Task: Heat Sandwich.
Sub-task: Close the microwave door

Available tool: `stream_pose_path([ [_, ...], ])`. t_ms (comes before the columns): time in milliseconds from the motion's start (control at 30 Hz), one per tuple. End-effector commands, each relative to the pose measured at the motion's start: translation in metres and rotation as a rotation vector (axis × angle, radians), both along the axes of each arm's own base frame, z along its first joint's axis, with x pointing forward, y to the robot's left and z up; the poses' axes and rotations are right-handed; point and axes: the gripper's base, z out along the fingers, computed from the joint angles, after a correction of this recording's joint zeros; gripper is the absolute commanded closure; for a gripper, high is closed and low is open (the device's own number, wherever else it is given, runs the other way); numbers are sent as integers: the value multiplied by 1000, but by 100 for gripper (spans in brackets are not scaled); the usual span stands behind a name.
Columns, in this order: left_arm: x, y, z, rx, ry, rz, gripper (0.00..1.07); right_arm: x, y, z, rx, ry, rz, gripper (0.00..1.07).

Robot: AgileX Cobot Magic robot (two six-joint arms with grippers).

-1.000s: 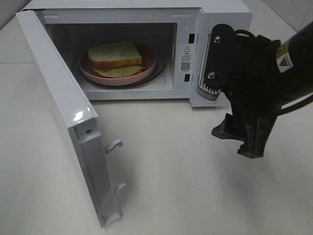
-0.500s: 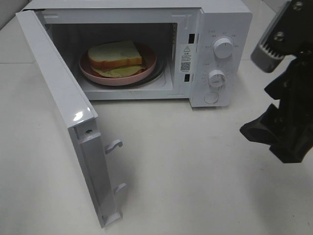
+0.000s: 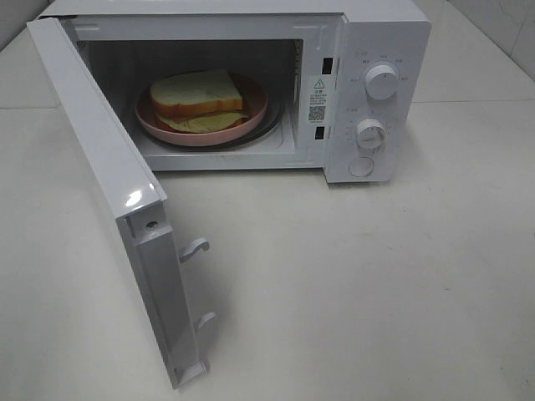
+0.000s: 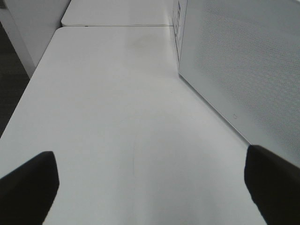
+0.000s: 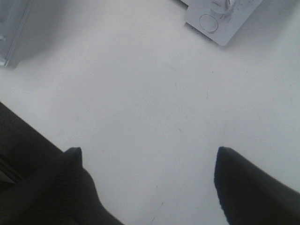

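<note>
Right gripper (image 5: 147, 150): gone from the overhead view since a second ago; jaws apart, empty, above the table (image 3: 376, 292). Microwave (image 3: 410, 50): white, door (image 3: 92, 142) swung wide. Left gripper (image 4: 150, 157): jaws spread, empty, beside the microwave. Plate (image 3: 167, 132): pink, inside the microwave. Sandwich (image 3: 196, 92): lying on the plate.

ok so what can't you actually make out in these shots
Exterior high: neither arm is in frame.
Exterior high: print around the dials and on the sticker is too small to read.
Exterior high: the sandwich filling is mostly covered by its top slice.
Wrist views: left gripper and right gripper fingers are cut off by the frame edge.
</note>
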Motion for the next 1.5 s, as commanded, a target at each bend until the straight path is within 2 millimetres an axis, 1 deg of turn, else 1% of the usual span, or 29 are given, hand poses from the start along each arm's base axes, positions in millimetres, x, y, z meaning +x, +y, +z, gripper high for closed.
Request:
stream_pose_path([
  [33,-4,0,0,-2,-31,2,5,-6,-4,-1,3,21,-18,31],
  [100,-4,0,0,-2,-31,2,5,-17,-12,0,3,37,-38,31],
  [333,-4,0,0,-2,-31,2,5,-32,-24,-3,-17,110,-81,31],
  [467,-4,0,0,-2,-31,2,5,-39,-27,-2,-3,109,-81,31],
  [500,-4,0,0,-2,-31,2,5,-43,-30,-1,16,88,-80,31],
  [633,-4,0,0,-2,-31,2,5,-48,-35,1,50,57,-102,31],
  [667,-4,0,0,0,-31,1,5,-52,-39,3,72,24,-142,31],
  [700,-4,0,0,0,-31,1,5,-52,-39,3,72,24,-142,31],
  [800,-4,0,0,-2,-31,2,5,-59,-47,5,110,-45,-240,31],
  [933,-4,0,0,-2,-31,2,5,-67,-52,6,127,-91,-297,31],
  [967,-4,0,0,-2,-31,2,5,-70,-54,1,134,-113,-335,31],
  [1000,-4,0,0,-2,-31,2,5,-70,-54,1,134,-113,-335,31],
  [1067,-4,0,0,-2,-31,2,5,-72,-55,-8,137,-122,-368,31],
  [1100,-4,0,0,-2,-31,2,5,-74,-55,-14,137,-122,-387,31],
  [1133,-4,0,0,-2,-31,2,5,-76,-56,-25,137,-122,-425,31],
  [1167,-4,0,0,-2,-31,2,5,-76,-56,-25,137,-122,-425,31],
  [1300,-4,0,0,-2,-31,2,5,-85,-58,-38,156,-173,-518,31],
  [1367,-4,0,0,-2,-31,2,5,-87,-58,-37,165,-205,-526,31],
  [1433,-4,0,0,-2,-31,2,5,-91,-58,-38,194,-288,-545,31],
  [1500,-4,0,0,-2,-31,2,5,-94,-58,-43,206,-329,-559,31],
])
